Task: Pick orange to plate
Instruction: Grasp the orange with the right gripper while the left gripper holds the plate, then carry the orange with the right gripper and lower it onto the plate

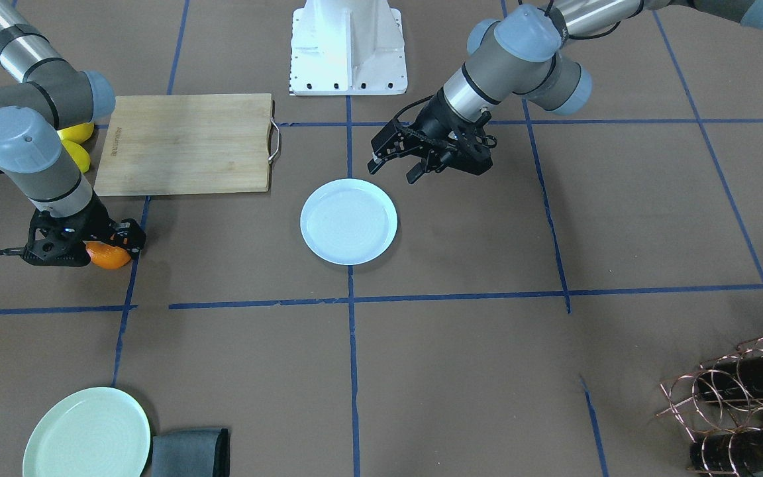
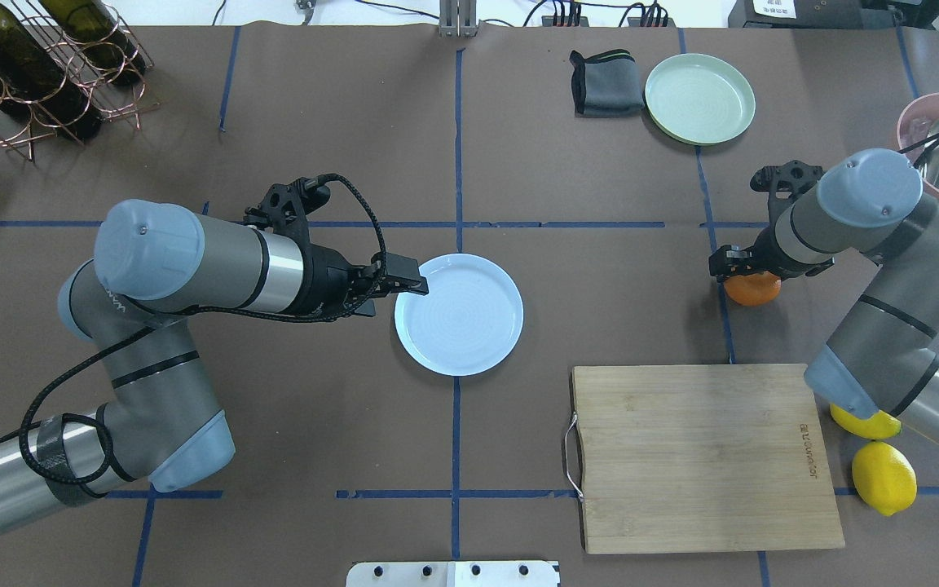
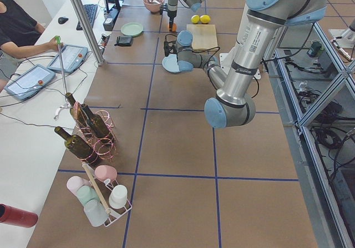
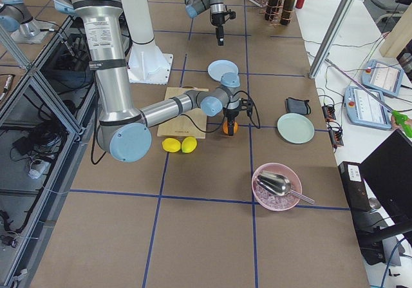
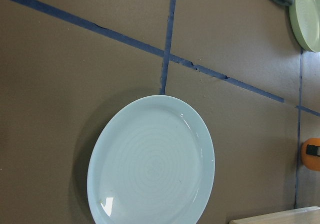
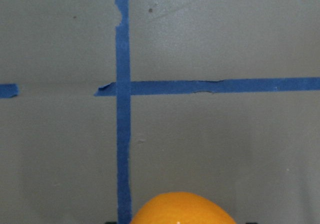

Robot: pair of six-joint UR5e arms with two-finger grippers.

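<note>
The orange [image 1: 108,256] rests on the brown table beside a blue tape line, and my right gripper [image 1: 113,244] stands straight down over it, fingers open on its two sides, starting to close. The same orange [image 2: 752,289] lies well to the right of the white plate [image 2: 459,314] in the overhead view. In the right wrist view only the orange's top [image 6: 182,210] shows at the bottom edge. My left gripper [image 2: 412,277] hovers open and empty at the plate's left rim. The left wrist view shows the bare plate [image 5: 150,164] and the orange [image 5: 311,155] far off.
A wooden cutting board [image 2: 702,456] lies near the robot, with two lemons [image 2: 883,477] beside it under the right arm. A mint-green plate [image 2: 699,98] and a grey cloth [image 2: 606,81] sit at the far side. A pink bowl [image 2: 938,139] is far right, a bottle rack [image 2: 37,73] far left.
</note>
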